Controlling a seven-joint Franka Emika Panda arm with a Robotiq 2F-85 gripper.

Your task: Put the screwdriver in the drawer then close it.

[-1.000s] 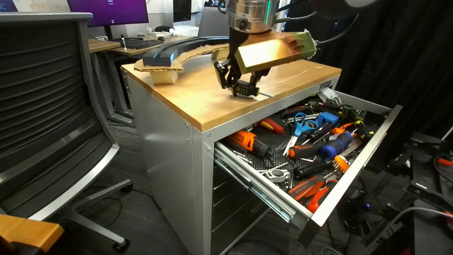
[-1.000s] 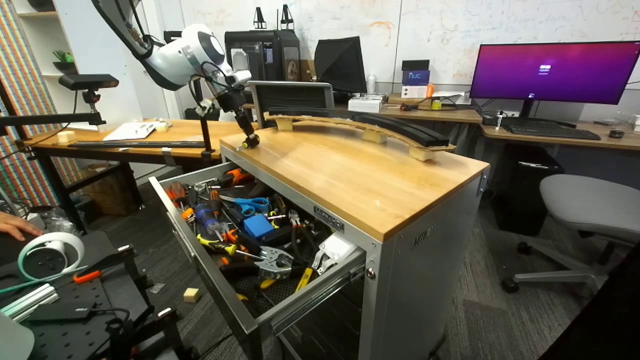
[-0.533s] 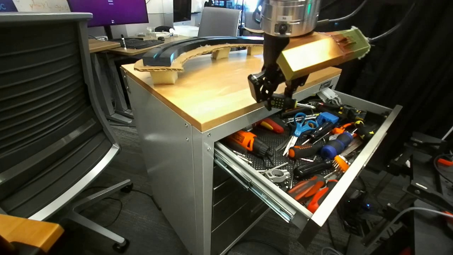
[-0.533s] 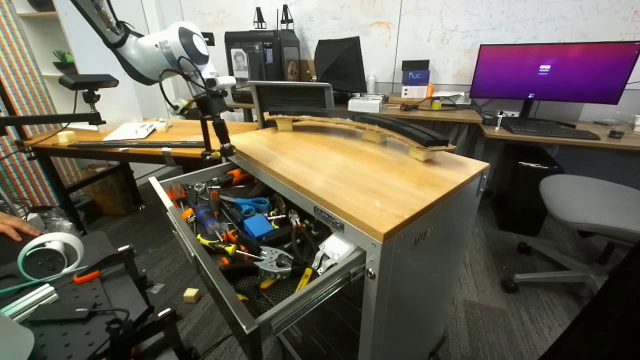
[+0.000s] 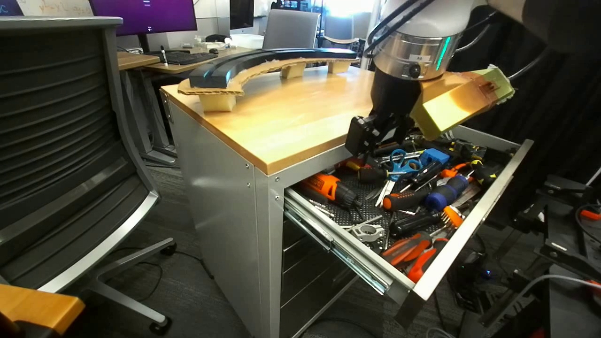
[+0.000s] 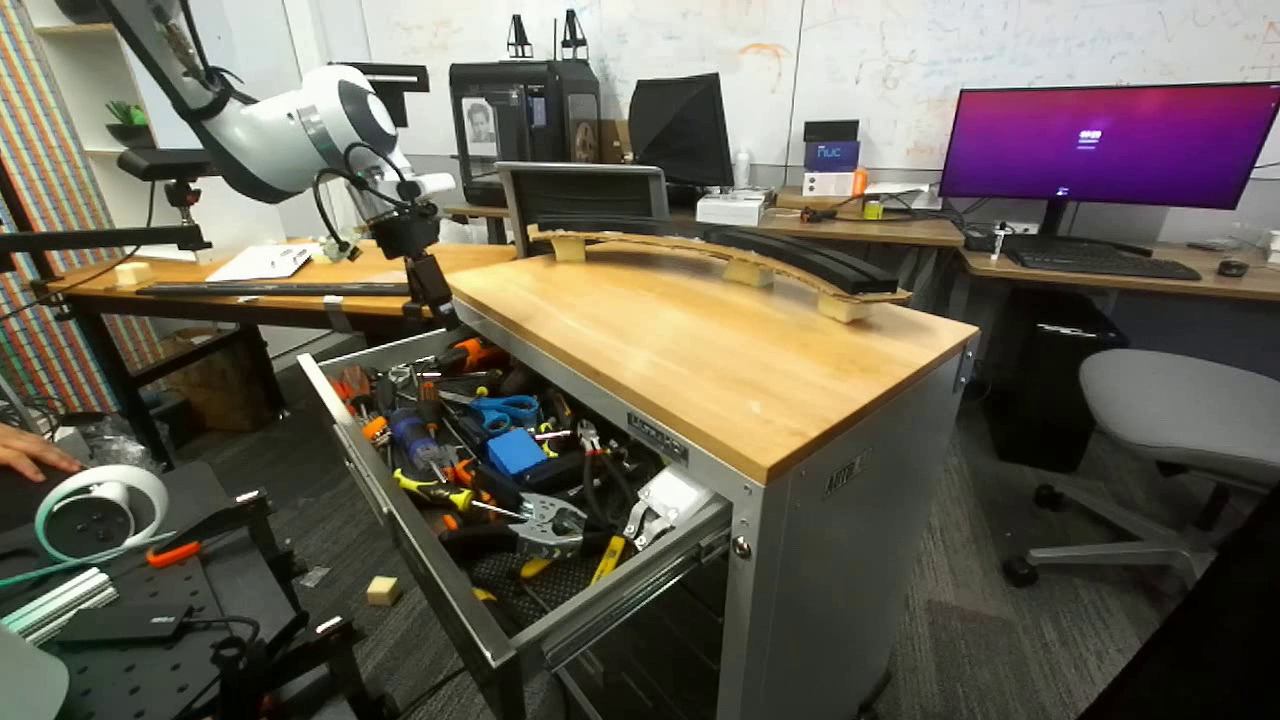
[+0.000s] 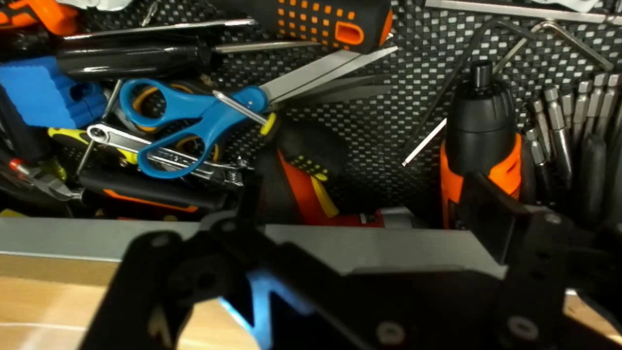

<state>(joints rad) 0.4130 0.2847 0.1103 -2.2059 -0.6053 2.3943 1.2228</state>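
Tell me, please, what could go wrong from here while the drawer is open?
Snagging: the screwdriver lies with its shaft crossing over the blue scissors, so it might ride high enough to catch on the cabinet as the drawer closes.

Bumping: the open gripper hangs close to the front edge of the worktop and could knock it on leaving.

Collision: if the drawer is pushed in with the gripper this close, the two may hit.

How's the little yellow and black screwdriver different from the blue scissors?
The screwdriver looks shorter, the scissors longer. The screwdriver has a black and yellow handle, the scissors two blue loops. The screwdriver has a thin shaft, the scissors flat blades. Both have metal parts and lie in the open drawer.
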